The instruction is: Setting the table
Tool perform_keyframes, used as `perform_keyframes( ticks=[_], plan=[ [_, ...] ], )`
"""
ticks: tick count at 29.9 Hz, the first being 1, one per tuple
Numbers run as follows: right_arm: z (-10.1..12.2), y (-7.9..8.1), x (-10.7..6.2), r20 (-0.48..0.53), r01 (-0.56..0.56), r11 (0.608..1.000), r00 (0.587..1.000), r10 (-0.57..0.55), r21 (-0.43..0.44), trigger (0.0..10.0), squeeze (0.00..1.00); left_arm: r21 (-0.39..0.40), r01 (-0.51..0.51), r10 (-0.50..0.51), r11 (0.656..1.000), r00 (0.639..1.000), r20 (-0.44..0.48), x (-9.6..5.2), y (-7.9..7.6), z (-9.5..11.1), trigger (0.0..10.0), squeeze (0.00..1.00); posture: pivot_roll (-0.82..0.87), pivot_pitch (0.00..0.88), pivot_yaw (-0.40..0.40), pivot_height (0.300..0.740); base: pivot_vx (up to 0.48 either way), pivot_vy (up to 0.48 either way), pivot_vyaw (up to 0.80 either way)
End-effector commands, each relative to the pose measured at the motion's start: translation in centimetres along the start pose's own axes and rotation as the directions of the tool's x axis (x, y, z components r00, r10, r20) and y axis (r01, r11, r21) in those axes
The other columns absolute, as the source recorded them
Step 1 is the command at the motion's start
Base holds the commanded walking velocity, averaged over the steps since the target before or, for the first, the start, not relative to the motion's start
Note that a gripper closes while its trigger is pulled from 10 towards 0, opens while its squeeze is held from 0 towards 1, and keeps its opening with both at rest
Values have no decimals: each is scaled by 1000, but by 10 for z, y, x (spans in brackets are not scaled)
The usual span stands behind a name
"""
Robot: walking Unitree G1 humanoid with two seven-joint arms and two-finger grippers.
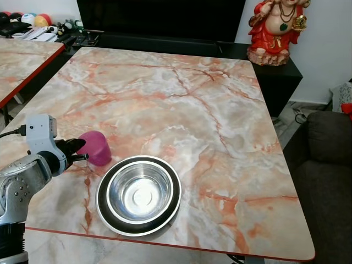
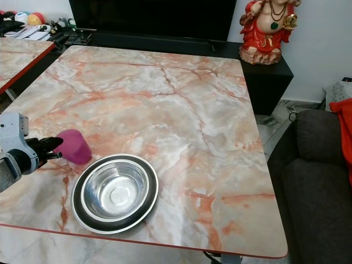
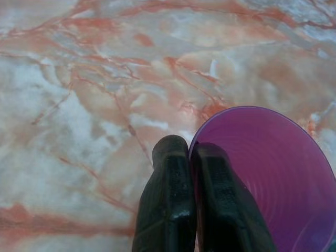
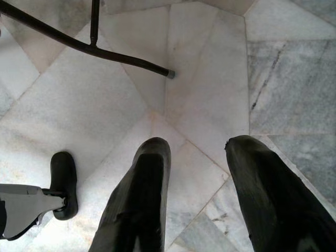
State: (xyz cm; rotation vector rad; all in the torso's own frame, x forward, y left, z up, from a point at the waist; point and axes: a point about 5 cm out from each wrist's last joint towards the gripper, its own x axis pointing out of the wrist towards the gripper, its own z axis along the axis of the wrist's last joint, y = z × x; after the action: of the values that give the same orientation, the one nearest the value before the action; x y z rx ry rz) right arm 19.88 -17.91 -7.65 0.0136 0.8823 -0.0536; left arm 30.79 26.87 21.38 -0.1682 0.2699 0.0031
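Note:
A purple plastic cup (image 1: 95, 147) lies tilted on its side on the marble table (image 1: 165, 99), near the front left. My left gripper (image 1: 78, 150) is shut on the purple cup's rim, one finger inside and one outside, as the left wrist view shows with the cup (image 3: 273, 173) beside the fingers (image 3: 168, 205). Just right of the cup, a steel bowl (image 1: 138, 192) sits inside a black-rimmed plate (image 1: 104, 212) near the table's front edge. My right gripper (image 4: 197, 157) hangs open over the tiled floor.
A red figurine (image 1: 276, 30) stands on a dark cabinet (image 1: 280, 77) beyond the table's far right corner. A second marble table (image 1: 22, 60) is at the left. A dark sofa (image 1: 327, 176) lies to the right. A black chair-base leg (image 4: 84, 44) crosses the floor.

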Motion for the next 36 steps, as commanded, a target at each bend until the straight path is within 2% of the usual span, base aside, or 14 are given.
perform_keyframes(
  ticks=[1, 5, 7, 9, 10, 15, 23, 24, 25, 26, 28, 33, 34, 36],
  plan=[
    [-9, -2, -2, -31, 4, 1000, 999, -4, 2, 10000, 0, 11, -3, 3, 1000, 1000, 10, -3, 0, 7, 10000, 0, 145, 161, -37, 740, 0, 0, 0],
    [-10, -2, -2, -32, 4, 1000, 999, -3, 2, 10000, 0, 5, -4, 4, 1000, 1000, 1, -3, -1, 6, 10000, 0, 147, 161, -36, 740, 0, 0, 0],
    [-10, -2, -2, -33, 3, 1000, 999, -2, 2, 10000, 0, -7, 4, -4, 1000, 1000, -5, -3, -2, 5, 10000, 306, 147, 162, -36, 740, 0, 0, 0],
    [-10, -2, -2, -33, 3, 1000, 999, -2, 2, 10000, 0, -2, 2, -2, 1000, 1000, -9, -3, -2, 5, 10000, 388, 147, 162, -36, 740, 0, 0, 0],
    [-10, -2, -2, -33, 3, 1000, 999, -2, 2, 10000, 0, 0, 0, 0, 1000, 1000, -10, -3, -2, 5, 10000, 529, 148, 161, -36, 740, 0, 0, 0],
    [-10, -2, -2, -33, 3, 1000, 999, -3, 2, 10000, 0, -6, 2, -2, 1000, 1000, -9, -3, -2, 5, 10000, 533, 149, 161, -38, 740, 0, 0, 0],
    [-10, -2, -2, -34, 3, 1000, 999, -3, 0, 10000, 0, -17, 6, -6, 1000, 1000, 1, -4, -3, 8, 10000, 447, 148, 163, -37, 740, 0, 0, 0],
    [-10, -3, -2, -34, 3, 1000, 999, -3, 0, 10000, 0, -17, 8, -8, 1000, 1000, 4, -4, -3, 9, 10000, 369, 150, 163, -38, 740, 0, 0, 0],
    [-10, -3, -2, -34, 3, 1000, 999, -3, 0, 10000, 0, -17, 8, -8, 1000, 1000, 4, -4, -3, 9, 10000, 369, 150, 163, -38, 740, 0, 0, 0],
    [-10, -3, -2, -35, 4, 1000, 999, -4, 0, 10000, 0, -22, 20, -20, 1000, 1000, 12, -4, -5, 10, 10000, 216, 149, 162, -38, 740, 0, 0, 0],
    [-10, -3, -2, -35, 4, 1000, 999, -4, 0, 10000, 0, -21, 34, -34, 999, 999, 17, -5, -7, 11, 10000, 141, 148, 162, -38, 740, 0, 0, 0],
    [-10, -3, -2, -34, 4, 1000, 999, -4, 1, 10000, 0, -21, 65, -64, 998, 997, 35, -5, -12, 13, 10000, 102, 148, 162, -37, 740, 0, 0, 0],
    [-10, -3, -2, -34, 4, 1000, 999, -4, 0, 10000, 0, -19, 71, -70, 997, 997, 40, -6, -13, 14, 10000, 0, 149, 161, -38, 740, 0, 0, 0],
    [-10, -3, -2, -34, 4, 1000, 999, -4, 1, 10000, 0, -16, 72, -71, 997, 996, 44, -6, -13, 15, 10000, 0, 149, 161, -37, 740, 0, 0, 0]
  ],
)
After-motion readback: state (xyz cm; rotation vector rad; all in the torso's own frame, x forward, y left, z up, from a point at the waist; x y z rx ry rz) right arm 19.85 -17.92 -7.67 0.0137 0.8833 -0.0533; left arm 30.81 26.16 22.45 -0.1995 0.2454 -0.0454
